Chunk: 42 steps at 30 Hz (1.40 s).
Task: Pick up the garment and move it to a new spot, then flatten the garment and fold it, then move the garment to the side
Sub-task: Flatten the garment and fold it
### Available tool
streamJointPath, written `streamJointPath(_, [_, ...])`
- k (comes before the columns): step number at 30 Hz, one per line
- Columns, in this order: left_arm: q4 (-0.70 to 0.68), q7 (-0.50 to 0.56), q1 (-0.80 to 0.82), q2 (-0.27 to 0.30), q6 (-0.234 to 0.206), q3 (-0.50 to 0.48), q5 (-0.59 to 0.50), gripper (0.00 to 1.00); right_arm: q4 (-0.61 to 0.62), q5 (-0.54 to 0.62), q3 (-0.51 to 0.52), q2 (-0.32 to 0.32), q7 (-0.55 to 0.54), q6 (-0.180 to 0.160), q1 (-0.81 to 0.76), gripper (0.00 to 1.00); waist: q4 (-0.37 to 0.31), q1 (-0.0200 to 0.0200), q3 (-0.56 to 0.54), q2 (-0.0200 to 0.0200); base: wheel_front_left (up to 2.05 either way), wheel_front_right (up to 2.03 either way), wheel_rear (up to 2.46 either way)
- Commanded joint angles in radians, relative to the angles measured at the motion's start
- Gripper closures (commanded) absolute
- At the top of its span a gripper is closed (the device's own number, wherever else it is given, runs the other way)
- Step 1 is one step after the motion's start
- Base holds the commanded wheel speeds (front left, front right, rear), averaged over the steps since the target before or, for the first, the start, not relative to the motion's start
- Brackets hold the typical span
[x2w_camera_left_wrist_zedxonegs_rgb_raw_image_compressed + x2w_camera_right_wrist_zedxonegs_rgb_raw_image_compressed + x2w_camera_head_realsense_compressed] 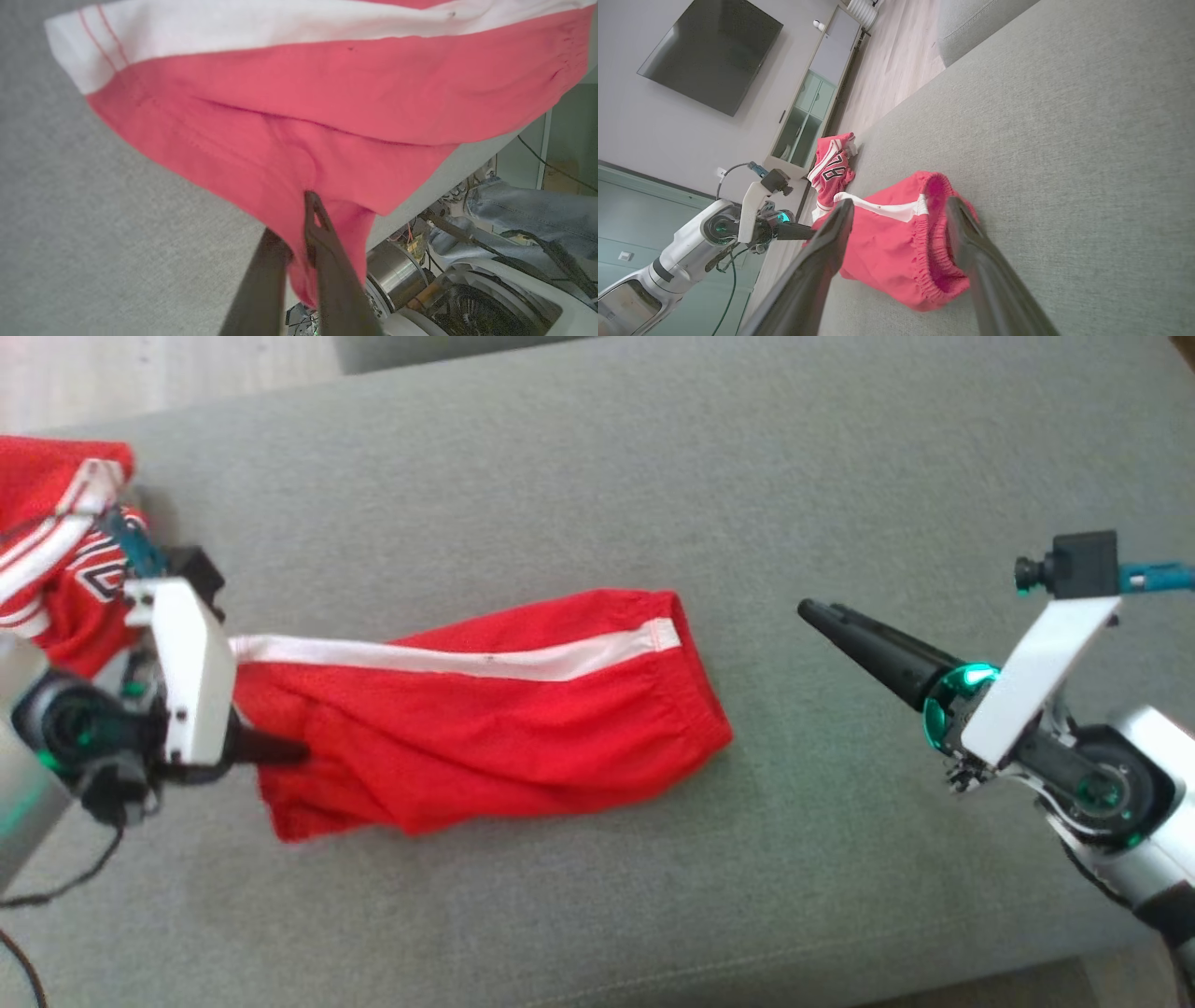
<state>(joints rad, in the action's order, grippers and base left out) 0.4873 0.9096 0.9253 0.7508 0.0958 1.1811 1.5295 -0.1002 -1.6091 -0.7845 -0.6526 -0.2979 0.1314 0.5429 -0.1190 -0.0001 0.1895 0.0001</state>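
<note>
1. The head view looks down from high up at the sofa. The shorts lie mid-frame, with the left gripper at the left edge and the right gripper at the right.
2. The left wrist view is very close to the shorts. Red cloth covers the top and middle of the frame.
3. The right wrist view sits low over the sofa, farther back and tipped sideways. It faces the shorts, with the TV at the upper left.
4. All three views share the shorts and sofa. The head and right wrist views also share the jersey.
</note>
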Motion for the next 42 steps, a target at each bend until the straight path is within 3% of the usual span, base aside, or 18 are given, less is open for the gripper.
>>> streamJointPath(1, [-0.012,-0.015,0.037,0.047,-0.005,-0.054,-0.002,0.0,0.029,0.011,0.01,-0.029,0.005,-0.001,-0.015,0.0,0.016,0.0001,-0.016,-0.0001,0.0,0.0,0.0])
streamJointPath(8, [-0.007,-0.134,0.009,0.05,0.005,-0.066,-0.046,0.0,0.027,0.086,0.02,-0.032,0.079,-0.001,-0.014,0.0,0.048,0.0001,-0.043,-0.0001,0.0,0.0,0.0])
streamJointPath(15, [-0.059,-0.452,0.035,0.085,0.0,-0.13,-0.193,0.0,-0.051,0.277,0.076,0.007,0.299,-0.001,-0.004,0.0,0.092,0.0001,-0.089,-0.0001,0.0,0.0,0.0])
streamJointPath(21, [-0.156,-0.763,-0.046,0.092,-0.109,-0.193,-0.271,0.0,-0.147,0.439,0.152,0.079,0.436,-0.001,-0.03,0.0,0.124,0.0001,-0.135,-0.0001,0.0,0.0,0.0])
streamJointPath(24, [-0.209,-0.934,-0.121,0.088,-0.21,-0.247,-0.273,0.0,-0.19,0.519,0.206,0.135,0.488,-0.001,-0.057,0.0,0.138,0.0001,-0.15,-0.0001,0.0,0.0,0.0])
streamJointPath(28, [-0.283,-1.115,-0.234,0.078,-0.312,-0.288,-0.288,0.0,-0.234,0.617,0.278,0.201,0.524,-0.001,-0.109,0.0,0.155,0.0001,-0.164,-0.0001,0.0,0.0,0.0])
streamJointPath(32, [-0.336,-1.168,-0.346,0.066,-0.396,-0.36,-0.338,0.0,-0.261,0.734,0.351,0.263,0.543,-0.001,-0.162,0.0,0.155,0.0001,-0.175,-0.0001,0.0,0.0,0.0])
streamJointPath(35, [-0.404,-1.171,-0.445,0.014,-0.451,-0.525,-0.476,0.0,-0.274,0.83,0.405,0.301,0.549,-0.001,-0.206,0.0,0.152,0.0001,-0.176,-0.0001,0.0,0.0,0.0])
streamJointPath(37, [-0.426,-1.171,-0.491,-0.008,-0.459,-0.575,-0.533,0.0,-0.277,0.865,0.425,0.312,0.55,-0.001,-0.221,0.0,0.151,0.0001,-0.176,-0.0001,0.0,0.0,0.0])
streamJointPath(42, [-0.523,-1.171,-0.704,-0.142,-0.459,-0.79,-0.797,0.0,-0.274,1.027,0.512,0.373,0.554,-0.001,-0.308,0.0,0.145,0.0001,-0.174,-0.0001,0.0,0.0,0.0])
